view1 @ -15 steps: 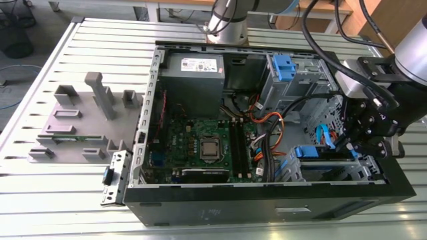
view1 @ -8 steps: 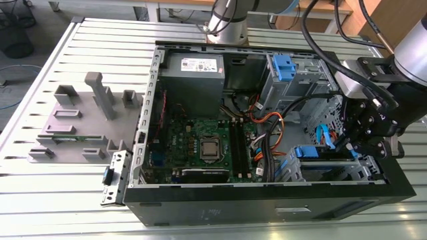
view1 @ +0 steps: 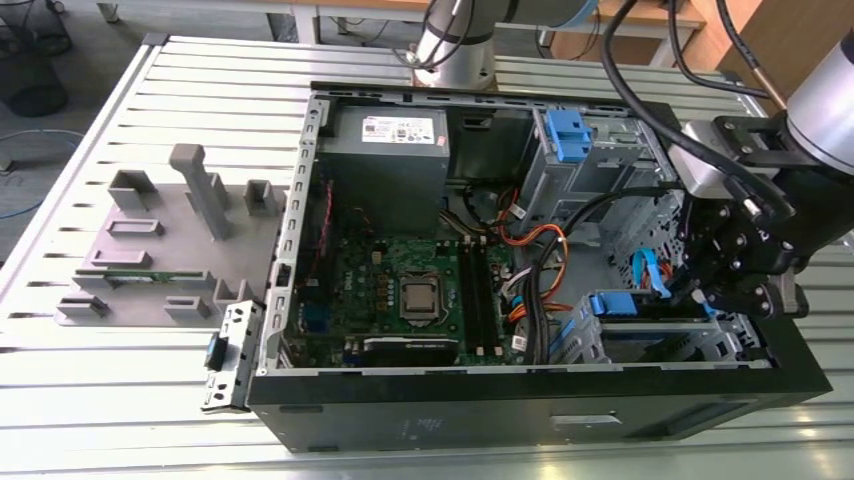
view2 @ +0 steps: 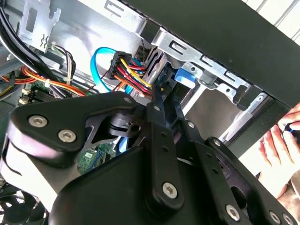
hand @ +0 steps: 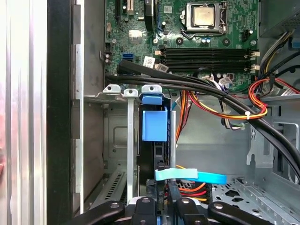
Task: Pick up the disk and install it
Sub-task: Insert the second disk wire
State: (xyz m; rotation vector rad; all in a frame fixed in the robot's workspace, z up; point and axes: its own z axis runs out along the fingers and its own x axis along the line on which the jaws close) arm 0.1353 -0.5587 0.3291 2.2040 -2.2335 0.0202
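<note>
Exterior view: open computer case (view1: 534, 395) lies on its side on a slatted metal table (view1: 160, 80), filling the centre and right of the frame. Grey power-supply box (view1: 387, 135) sits at the upper left of the case, motherboard (view1: 400, 290) below it. Black hand (view1: 727, 285) reaches down at the right edge of the frame into the drive cage (view1: 667, 340) at the lower right of the case. Blue carrier parts show there; the drive body itself is mostly hidden. A grey fixture with upright posts (view1: 174, 230) stands at the left of the frame.

Second wrist view: hand (view2: 161, 93) fills the lower half of the frame, its two black fingers (view2: 157, 105) drawn close together, tips at the connector end of the disk (view2: 152, 65), which sits upright in the metal bay at upper centre. Whether they clamp it, I cannot tell. Coloured power wires (view2: 129, 70) and a blue data cable (view2: 96, 65) hang just beside the tips. A person's hand (view2: 281, 140) rests at the right edge, outside the case.

First wrist view: disk (hand: 154, 154) stands edge-on in the bay at lower centre of the frame, blue carrier tab (hand: 153, 124) on top. Hand (hand: 161, 199) is at the bottom edge, directly at the disk's end. Blue cable (hand: 190, 176) crosses just beside it. Motherboard (hand: 187, 28) runs across the top.
</note>
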